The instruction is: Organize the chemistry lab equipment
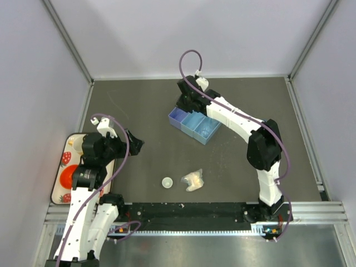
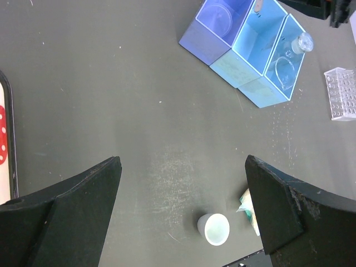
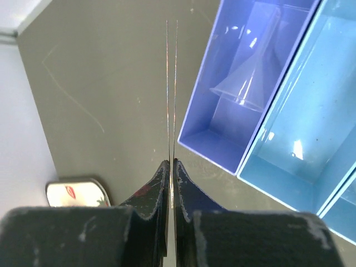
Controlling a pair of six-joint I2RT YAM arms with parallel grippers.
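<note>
My right gripper (image 3: 171, 161) is shut on a pair of thin metal tweezers; it hovers just left of the purple bin (image 3: 203, 105), which holds a clear funnel (image 3: 245, 83). In the top view this gripper (image 1: 183, 101) is at the back end of the row of bins (image 1: 196, 125). A tiny clear flask (image 2: 301, 43) lies in the outer light-blue bin (image 2: 261, 92). My left gripper (image 2: 182, 159) is open and empty above the mat, behind and left of the small white dish (image 2: 214, 228). The pale packet (image 2: 248, 209) lies beside the dish. A clear tube rack (image 2: 340, 93) stands right of the bins.
The strawberry-print tray (image 1: 62, 169) sits at the left edge under my left arm, with an orange item (image 1: 68, 177) on it. The dish (image 1: 167, 182) and packet (image 1: 193, 179) lie near the front rail (image 1: 189, 210). Walls close the mat in at the left, back and right.
</note>
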